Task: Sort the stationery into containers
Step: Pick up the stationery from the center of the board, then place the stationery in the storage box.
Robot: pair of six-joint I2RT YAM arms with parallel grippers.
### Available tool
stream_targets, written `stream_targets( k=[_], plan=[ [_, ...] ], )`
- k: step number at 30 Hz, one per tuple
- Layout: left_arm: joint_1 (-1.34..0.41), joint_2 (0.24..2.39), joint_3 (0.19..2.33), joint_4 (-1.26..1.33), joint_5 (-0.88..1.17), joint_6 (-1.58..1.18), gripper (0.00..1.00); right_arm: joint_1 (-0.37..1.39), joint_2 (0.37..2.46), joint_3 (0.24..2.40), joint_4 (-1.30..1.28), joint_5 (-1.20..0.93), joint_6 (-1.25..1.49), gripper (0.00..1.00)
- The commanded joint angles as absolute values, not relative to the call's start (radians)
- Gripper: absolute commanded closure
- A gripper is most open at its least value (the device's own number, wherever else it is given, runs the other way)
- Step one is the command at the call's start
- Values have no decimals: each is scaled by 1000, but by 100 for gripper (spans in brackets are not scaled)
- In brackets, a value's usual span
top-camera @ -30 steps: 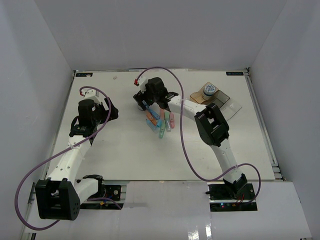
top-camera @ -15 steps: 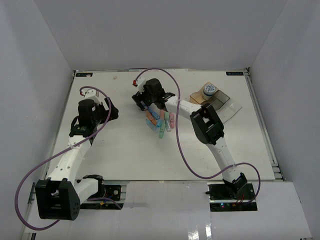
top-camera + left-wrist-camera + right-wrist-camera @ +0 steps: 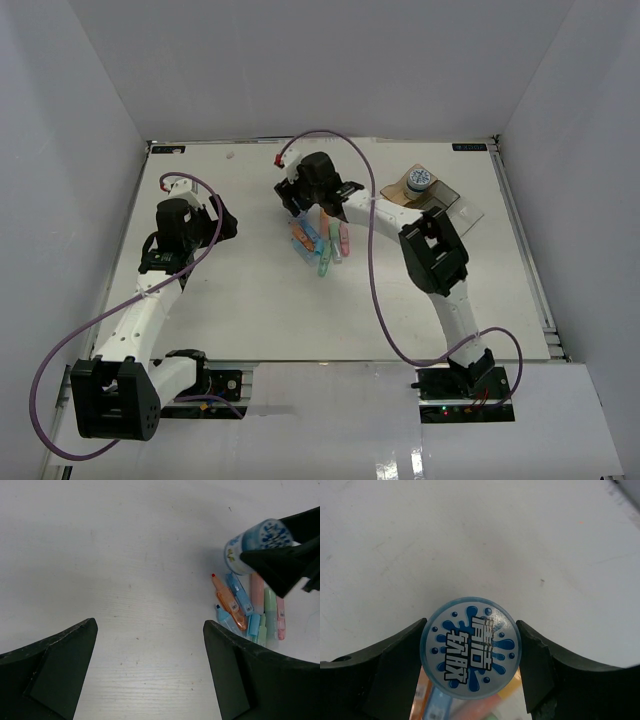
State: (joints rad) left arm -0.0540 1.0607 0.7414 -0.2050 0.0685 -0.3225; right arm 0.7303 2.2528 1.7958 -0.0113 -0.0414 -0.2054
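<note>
My right gripper (image 3: pixel 470 650) is shut on a round blue-and-white patterned roll (image 3: pixel 470 647) and holds it just above the far end of a pile of pastel pieces (image 3: pixel 320 245). The left wrist view shows that roll (image 3: pixel 257 542) pinched between the right gripper's dark fingers (image 3: pixel 280 567), with the orange, blue, green and pink pieces (image 3: pixel 250 612) below it. A second roll (image 3: pixel 420 180) sits in a tan-brown box at the back right. My left gripper (image 3: pixel 150 645) is open and empty over bare table, left of the pile.
White walls enclose the table on three sides. The right arm (image 3: pixel 430 250) reaches across from the near right towards the middle. Purple cables loop over both arms.
My right gripper has shifted slightly to the right with the roll held in it, and its elbow has swung. The left arm has not moved.
</note>
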Motion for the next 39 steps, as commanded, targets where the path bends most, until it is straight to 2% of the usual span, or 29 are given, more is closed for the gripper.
stream_targets(
  k=[1, 5, 12, 18, 31, 34, 35, 37, 38, 39],
  plan=[
    [-49, 1057, 752, -193, 83, -319, 2, 661, 2024, 1724, 78, 50, -201, 64],
    [-49, 1058, 752, -193, 87, -321, 2, 562, 1880, 1577, 98, 156, -183, 63],
    [-49, 1052, 750, -192, 87, -321, 2, 355, 1761, 1349, 159, 221, -115, 63],
    [-49, 1052, 750, -192, 90, -319, 2, 281, 1773, 1292, 196, 195, -86, 62],
    [-49, 1054, 750, -193, 91, -322, 2, 275, 1878, 1255, 265, 149, -89, 57],
    [-49, 1054, 750, -193, 91, -321, 2, 275, 1885, 1246, 267, 147, -83, 48],
    [-49, 1055, 750, -192, 92, -321, 2, 276, 1884, 1238, 267, 143, -83, 39],
    [-49, 1054, 750, -193, 92, -322, 2, 275, 1870, 1229, 267, 135, -83, 28],
    [-49, 1054, 749, -193, 92, -322, 2, 275, 1862, 1221, 265, 135, -83, 18],
    [-49, 1054, 749, -192, 94, -322, 2, 275, 1855, 1218, 259, 135, -83, 15]
  ],
)
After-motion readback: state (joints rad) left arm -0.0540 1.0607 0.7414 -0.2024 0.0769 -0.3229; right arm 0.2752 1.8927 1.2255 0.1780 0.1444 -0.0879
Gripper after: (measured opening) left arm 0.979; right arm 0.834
